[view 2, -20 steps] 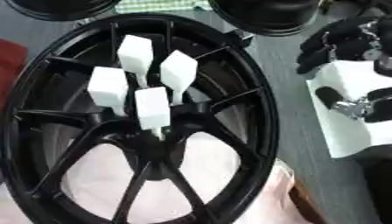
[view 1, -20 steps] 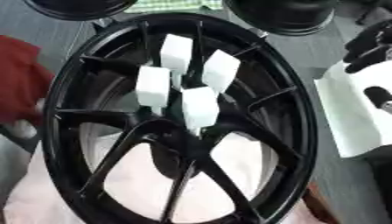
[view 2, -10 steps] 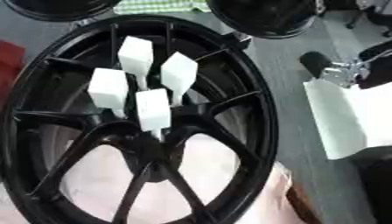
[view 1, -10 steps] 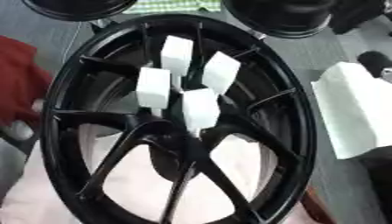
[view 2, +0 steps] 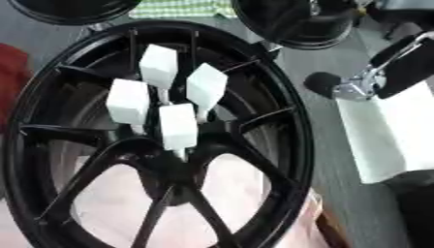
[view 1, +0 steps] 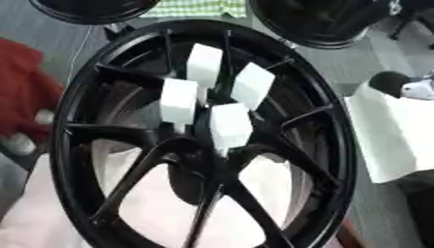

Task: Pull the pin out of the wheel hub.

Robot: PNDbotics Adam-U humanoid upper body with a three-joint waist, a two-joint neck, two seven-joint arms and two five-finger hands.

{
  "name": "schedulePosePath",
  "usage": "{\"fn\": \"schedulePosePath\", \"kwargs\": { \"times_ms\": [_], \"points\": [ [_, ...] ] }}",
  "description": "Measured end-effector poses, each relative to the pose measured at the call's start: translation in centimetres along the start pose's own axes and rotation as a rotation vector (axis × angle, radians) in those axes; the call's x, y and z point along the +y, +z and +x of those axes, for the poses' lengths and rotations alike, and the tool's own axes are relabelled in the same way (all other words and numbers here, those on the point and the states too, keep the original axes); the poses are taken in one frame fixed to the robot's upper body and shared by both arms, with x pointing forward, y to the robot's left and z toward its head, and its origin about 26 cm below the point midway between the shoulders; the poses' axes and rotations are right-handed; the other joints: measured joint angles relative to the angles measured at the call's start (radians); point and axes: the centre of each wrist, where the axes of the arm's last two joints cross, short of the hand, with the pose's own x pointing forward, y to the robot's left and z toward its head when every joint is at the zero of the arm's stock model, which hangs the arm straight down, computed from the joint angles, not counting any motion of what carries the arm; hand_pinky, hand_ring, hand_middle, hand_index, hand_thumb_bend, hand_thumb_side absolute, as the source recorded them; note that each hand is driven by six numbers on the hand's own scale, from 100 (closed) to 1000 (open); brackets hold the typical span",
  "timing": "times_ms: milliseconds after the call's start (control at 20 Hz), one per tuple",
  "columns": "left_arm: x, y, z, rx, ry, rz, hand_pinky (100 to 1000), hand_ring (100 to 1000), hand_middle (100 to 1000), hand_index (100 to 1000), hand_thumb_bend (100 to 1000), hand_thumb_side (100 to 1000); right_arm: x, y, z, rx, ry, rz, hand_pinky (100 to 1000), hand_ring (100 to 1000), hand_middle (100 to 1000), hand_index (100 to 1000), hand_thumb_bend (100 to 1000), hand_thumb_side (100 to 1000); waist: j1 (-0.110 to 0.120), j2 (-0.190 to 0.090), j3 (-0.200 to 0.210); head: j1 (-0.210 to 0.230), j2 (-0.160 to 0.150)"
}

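Observation:
A black spoked wheel hub [view 2: 298, 145] fills the middle of both views. Several white block-shaped pins stand upright around its centre: one at the back [view 2: 159, 65], one to the right [view 2: 206, 86], one to the left [view 2: 127, 100] and one at the front [view 2: 178, 125]. My right hand [view 2: 324, 83] shows at the right as a dark rounded end with a silver joint behind it. It hovers over a white sheet [view 2: 381, 140], apart from the wheel's rim and touching no pin. How its fingers stand is hidden. The left hand is out of view.
Two more black wheels lie at the back, one at the left [view 1: 93, 9] and one at the right [view 2: 292, 22], with a green checked cloth [view 1: 199, 7] between them. A red cloth [view 1: 21, 92] lies left of the hub. A pale cloth [view 1: 161, 203] shows through the spokes.
My right hand has changed its pose over the white sheet, and its dark tip now sits higher and slightly nearer the wheel's right rim. The pins have not moved.

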Motion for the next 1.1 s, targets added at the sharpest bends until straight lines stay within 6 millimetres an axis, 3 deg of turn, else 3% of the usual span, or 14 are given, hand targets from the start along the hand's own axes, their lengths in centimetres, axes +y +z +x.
{"fn": "schedulePosePath", "kwargs": {
  "times_ms": [400, 1100],
  "points": [
    [0.0, -0.1, 0.1, -0.001, 0.007, -0.002, 805, 781, 665, 881, 131, 838, 0.1, -1.4, 0.2, -0.011, -0.026, 0.06, 882, 890, 784, 853, 250, 165, -0.01, 0.006, 0.022, -0.019, -0.011],
    [-0.1, -0.4, 0.2, -0.009, 0.011, -0.004, 805, 775, 664, 880, 131, 846, 0.3, -3.1, 0.4, -0.017, -0.048, 0.059, 885, 903, 802, 863, 246, 100, -0.014, 0.037, 0.053, -0.066, -0.003]
  ]
}}
